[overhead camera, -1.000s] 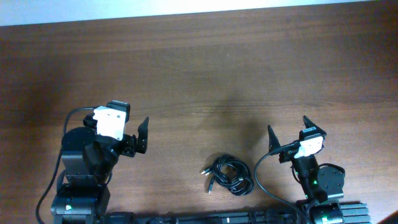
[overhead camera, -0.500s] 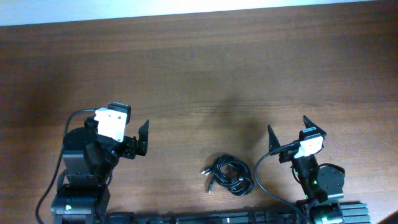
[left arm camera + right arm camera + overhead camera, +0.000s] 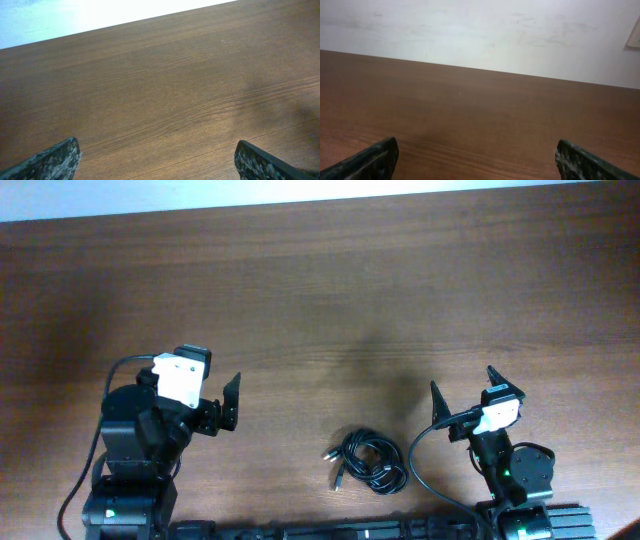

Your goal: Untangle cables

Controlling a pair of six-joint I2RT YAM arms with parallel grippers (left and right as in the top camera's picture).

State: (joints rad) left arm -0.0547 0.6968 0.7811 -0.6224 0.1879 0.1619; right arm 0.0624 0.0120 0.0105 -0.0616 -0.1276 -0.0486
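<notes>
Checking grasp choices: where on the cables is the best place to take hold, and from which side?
Probably the plug ends, from above at the left edge: they stick out free of the tangled cables, which lie flat on the table.

Overhead: cables (image 3: pixel 372 462), near the front edge of the desk (image 3: pixel 320 300), too small to count separate cords. Wrist views: jaws cropped at the lower edge, tips only.
</notes>
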